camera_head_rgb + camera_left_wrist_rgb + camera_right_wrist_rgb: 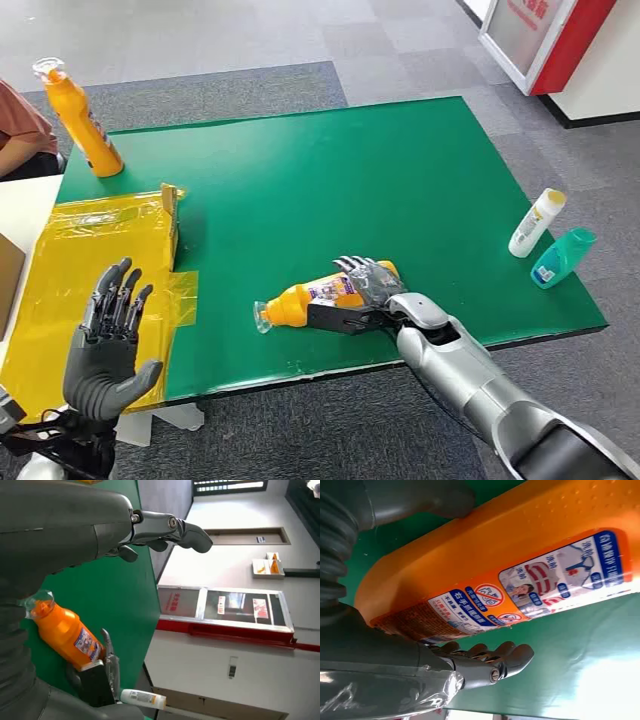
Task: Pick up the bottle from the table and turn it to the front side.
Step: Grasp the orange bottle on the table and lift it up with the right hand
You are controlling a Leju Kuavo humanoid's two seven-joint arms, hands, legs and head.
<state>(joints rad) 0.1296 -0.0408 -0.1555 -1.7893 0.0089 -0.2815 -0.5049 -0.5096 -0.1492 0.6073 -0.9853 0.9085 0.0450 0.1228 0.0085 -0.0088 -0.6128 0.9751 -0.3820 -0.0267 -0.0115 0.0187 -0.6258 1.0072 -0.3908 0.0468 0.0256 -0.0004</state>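
Between my right hand's (367,293) thumb and curled dark fingers (497,656) lies the orange plastic bottle (317,298), on its side on the green table mat (340,180), clear cap pointing away from my palm. My fingers appear to touch its printed label (531,587), though a firm grip cannot be confirmed. My left hand (109,345) hovers beside the mat, fingers spread, holding nothing.

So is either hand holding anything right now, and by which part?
The right hand grips the lying orange bottle around its lower body, at the label end away from the cap. The left hand holds nothing, fingers spread.
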